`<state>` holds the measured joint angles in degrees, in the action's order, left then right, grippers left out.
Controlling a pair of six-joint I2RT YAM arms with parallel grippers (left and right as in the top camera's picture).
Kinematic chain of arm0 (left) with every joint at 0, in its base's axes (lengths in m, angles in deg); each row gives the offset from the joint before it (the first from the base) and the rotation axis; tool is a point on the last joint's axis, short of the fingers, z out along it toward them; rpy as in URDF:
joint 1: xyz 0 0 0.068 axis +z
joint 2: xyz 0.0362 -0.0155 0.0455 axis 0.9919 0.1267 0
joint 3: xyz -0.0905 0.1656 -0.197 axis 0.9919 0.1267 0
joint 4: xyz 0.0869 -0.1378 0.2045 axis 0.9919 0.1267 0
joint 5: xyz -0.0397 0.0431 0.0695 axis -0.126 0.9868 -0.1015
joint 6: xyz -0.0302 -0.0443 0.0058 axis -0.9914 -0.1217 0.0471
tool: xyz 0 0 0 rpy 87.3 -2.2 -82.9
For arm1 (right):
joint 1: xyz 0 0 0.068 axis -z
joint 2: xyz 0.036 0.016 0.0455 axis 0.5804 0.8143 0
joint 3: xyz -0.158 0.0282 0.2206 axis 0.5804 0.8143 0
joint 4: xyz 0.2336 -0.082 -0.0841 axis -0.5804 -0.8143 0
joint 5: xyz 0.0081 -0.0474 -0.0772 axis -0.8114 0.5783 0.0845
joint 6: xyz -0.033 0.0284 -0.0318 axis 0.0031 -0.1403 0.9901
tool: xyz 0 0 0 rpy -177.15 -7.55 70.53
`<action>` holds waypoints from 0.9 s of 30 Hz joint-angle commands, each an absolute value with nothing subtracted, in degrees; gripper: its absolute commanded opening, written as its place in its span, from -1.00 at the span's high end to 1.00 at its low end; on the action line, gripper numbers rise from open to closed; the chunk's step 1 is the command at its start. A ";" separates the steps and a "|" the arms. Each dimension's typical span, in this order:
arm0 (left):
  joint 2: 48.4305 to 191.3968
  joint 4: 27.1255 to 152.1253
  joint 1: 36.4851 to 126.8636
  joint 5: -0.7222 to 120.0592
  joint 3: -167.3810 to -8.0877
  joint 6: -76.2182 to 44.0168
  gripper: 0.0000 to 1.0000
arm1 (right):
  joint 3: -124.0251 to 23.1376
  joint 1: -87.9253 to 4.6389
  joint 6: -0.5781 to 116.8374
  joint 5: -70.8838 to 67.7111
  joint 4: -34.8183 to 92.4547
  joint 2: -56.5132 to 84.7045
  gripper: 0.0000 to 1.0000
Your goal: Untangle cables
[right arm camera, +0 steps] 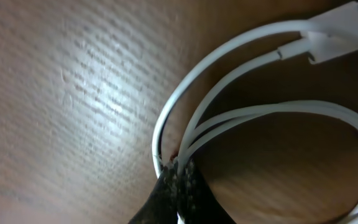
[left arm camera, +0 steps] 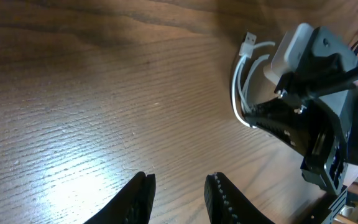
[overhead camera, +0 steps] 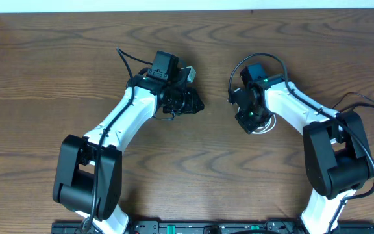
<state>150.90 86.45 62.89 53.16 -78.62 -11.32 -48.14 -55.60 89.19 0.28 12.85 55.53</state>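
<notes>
White cable [right arm camera: 260, 118] loops clenched in right tool [right arm camera: 178, 180] w/ worktop [right arm camera: 73, 93] beneath, prob. for separating; left tool [left arm camera: 179, 193] parted, holds nothing.

Overhead looks straight down; both wrist views, close to the table [overhead camera: 44, 78], share the white cable [left arm camera: 244, 87].

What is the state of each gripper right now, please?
Left gripper: open, fingers apart with nothing between them.
Right gripper: shut on the thin white coiled cable.
</notes>
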 commanded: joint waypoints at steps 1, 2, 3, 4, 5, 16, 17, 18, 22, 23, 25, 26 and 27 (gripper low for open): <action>150.22 86.60 62.87 53.68 -79.23 -11.00 0.36 | -50.63 -55.84 88.34 -2.32 11.56 52.03 0.98; 150.22 86.60 62.87 53.68 -79.23 -11.00 0.35 | -51.18 -55.84 88.34 -3.61 11.21 51.07 0.98; 150.22 86.60 62.87 53.68 -79.23 -11.00 0.36 | -51.61 -55.84 88.34 -5.14 11.04 50.06 0.98; 150.22 86.60 62.87 53.68 -79.23 -11.00 0.35 | -51.88 -55.84 88.36 -7.04 11.04 48.97 0.98; 150.22 86.60 62.87 53.68 -79.23 -11.00 0.36 | -51.96 -55.84 88.36 -9.68 11.08 47.59 0.98; 150.22 86.60 62.87 53.09 -79.23 -11.02 0.35 | -51.96 -55.84 87.13 -30.60 12.09 41.01 0.98; 150.22 86.60 62.87 52.65 -79.23 -11.00 0.35 | -51.94 -55.82 86.30 -30.65 12.52 41.03 0.98; 150.22 86.55 62.87 51.73 -79.23 -11.00 0.34 | -51.94 -55.82 85.43 -30.65 12.96 41.06 0.98; 150.22 86.36 62.87 47.47 -79.23 -10.98 0.33 | -51.94 -55.82 84.47 -33.14 14.91 41.03 0.98; 150.22 86.29 62.87 46.53 -79.23 -10.98 0.28 | -51.94 -55.82 84.27 -33.29 15.19 41.03 0.98; 150.22 86.16 62.87 44.46 -79.23 -10.91 0.23 | -51.94 -55.82 83.37 -33.20 15.71 41.03 0.98; 150.22 86.12 62.87 43.01 -79.23 -10.54 0.20 | -51.94 -55.82 82.76 -33.16 16.11 41.03 0.98; 150.22 86.12 62.87 41.37 -79.23 -9.64 0.18 | -51.94 -55.80 82.26 -33.14 16.44 41.03 0.98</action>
